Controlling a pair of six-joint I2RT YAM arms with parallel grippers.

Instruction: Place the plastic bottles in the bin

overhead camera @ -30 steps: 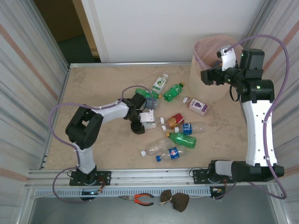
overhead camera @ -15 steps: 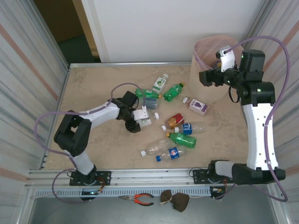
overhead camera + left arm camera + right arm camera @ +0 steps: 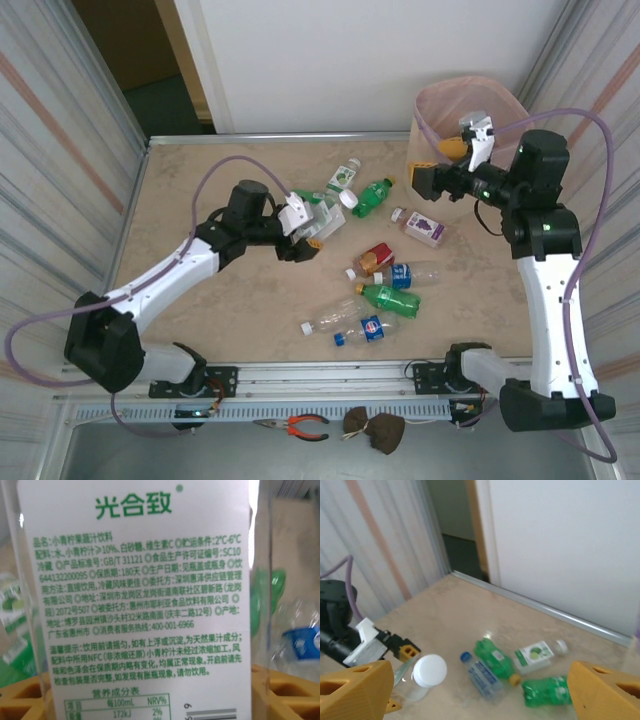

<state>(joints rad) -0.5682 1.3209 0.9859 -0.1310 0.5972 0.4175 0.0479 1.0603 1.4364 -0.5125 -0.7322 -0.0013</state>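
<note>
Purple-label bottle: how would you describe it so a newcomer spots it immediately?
Find the tall beige bin at the far right of the top view. Lying at its foot is a pale bottle with a white cap. It alone carries a purple label; the other labels are green, red or blue.

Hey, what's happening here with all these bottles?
Two robot arms are tidying a table. The left hand grips a clear white-capped bottle. The right hand hangs open and empty near the bin. Several more bottles lie on the table, not yet binned.
</note>
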